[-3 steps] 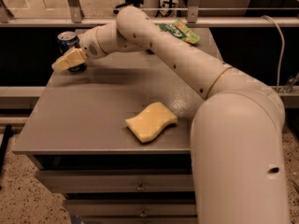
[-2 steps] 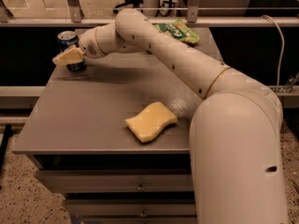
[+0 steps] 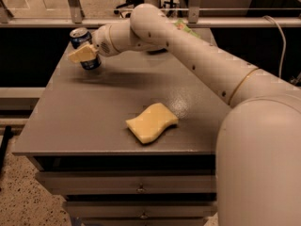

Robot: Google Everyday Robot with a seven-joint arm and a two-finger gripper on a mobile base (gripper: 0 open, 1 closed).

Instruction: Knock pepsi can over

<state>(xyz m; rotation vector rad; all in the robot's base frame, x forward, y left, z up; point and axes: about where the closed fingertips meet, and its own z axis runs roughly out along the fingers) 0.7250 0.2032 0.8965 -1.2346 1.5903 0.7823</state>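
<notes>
The pepsi can (image 3: 83, 40) is dark blue with a silver top. It stands at the far left of the grey table (image 3: 94, 112) and leans a little, its top toward the left. My gripper (image 3: 83, 54) is right in front of the can's middle, touching it and hiding part of its side. The white arm reaches to it from the right, across the back of the table.
A yellow sponge (image 3: 151, 122) lies near the table's front middle. A green snack bag (image 3: 185, 28) shows just behind the arm at the back. The table's left edge is close to the can. A railing and dark gap run behind the table, and drawers sit below its front.
The gripper has moved up and to the right against the can. The can has shifted right with it and now leans. The sponge has not moved.
</notes>
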